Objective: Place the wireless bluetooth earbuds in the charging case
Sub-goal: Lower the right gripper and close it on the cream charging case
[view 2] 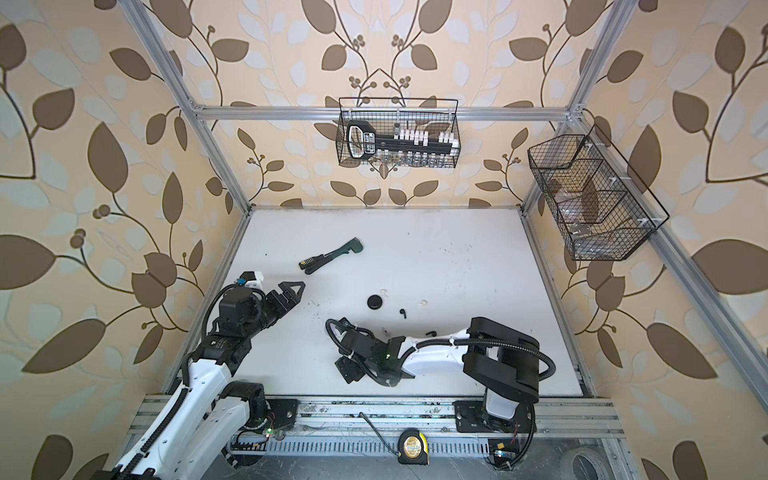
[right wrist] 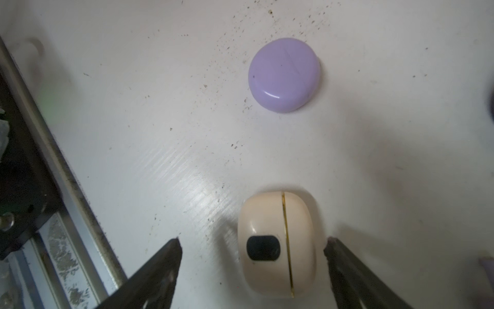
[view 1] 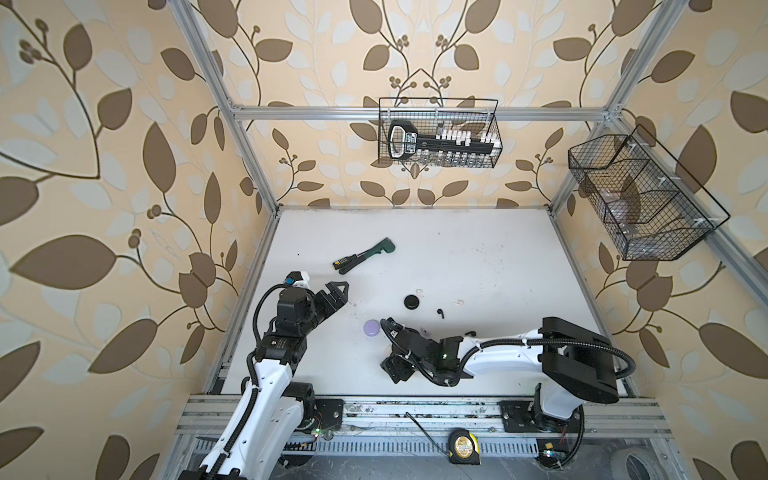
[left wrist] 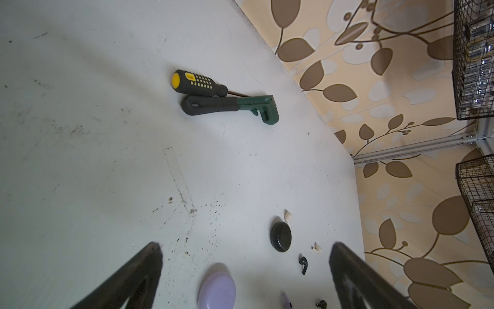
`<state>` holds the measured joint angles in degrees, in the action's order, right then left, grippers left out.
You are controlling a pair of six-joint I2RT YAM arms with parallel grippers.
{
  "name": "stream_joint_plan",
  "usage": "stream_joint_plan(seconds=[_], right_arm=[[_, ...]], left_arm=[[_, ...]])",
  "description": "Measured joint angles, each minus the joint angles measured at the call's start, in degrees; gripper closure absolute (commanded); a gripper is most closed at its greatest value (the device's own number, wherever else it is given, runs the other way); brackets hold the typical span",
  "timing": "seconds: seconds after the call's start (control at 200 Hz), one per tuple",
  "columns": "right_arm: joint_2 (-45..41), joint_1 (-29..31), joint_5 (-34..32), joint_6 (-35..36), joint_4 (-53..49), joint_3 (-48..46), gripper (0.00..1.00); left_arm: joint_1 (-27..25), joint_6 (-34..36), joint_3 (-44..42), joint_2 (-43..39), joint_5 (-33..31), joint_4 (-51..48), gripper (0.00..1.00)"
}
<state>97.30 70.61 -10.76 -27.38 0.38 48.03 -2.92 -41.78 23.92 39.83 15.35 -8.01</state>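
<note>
The label on the tape measure (view 1: 462,446) and the plate on the black tool (view 1: 405,139) in the far basket (view 1: 496,124) are too small for me to read. My right gripper (right wrist: 252,242) stands spread, one finger either side of the closed cream case (right wrist: 278,214) without touching it, the lilac case (right wrist: 284,75) beyond. The white earbuds (view 1: 458,302), black earbuds (view 1: 439,312) and a lilac earbud (left wrist: 286,299) lie loose on the table (view 1: 478,257), farther off and to its right; my left gripper (left wrist: 246,246) hangs wide apart, empty.

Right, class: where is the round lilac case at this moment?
In a top view the lilac case lies left of centre on the table, between the left hand and the right arm.
</note>
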Motion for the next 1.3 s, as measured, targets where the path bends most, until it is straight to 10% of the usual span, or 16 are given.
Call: stream_joint_plan(seconds=[0.4, 1.3], right_arm=[[2.49, -0.31, -1.42, 1.95, -2.67, 1.03, 0.17], [3.89, -1.31, -2.71, 2.99, -2.45, 2.27, 0.60]], left_arm=[[0.02, 0.13, 0.00, 0.02, 0.00, -0.04, 0.01], [0.02, -0.74, 4.55, 3.61, -0.46, -5.77, 0.01]])
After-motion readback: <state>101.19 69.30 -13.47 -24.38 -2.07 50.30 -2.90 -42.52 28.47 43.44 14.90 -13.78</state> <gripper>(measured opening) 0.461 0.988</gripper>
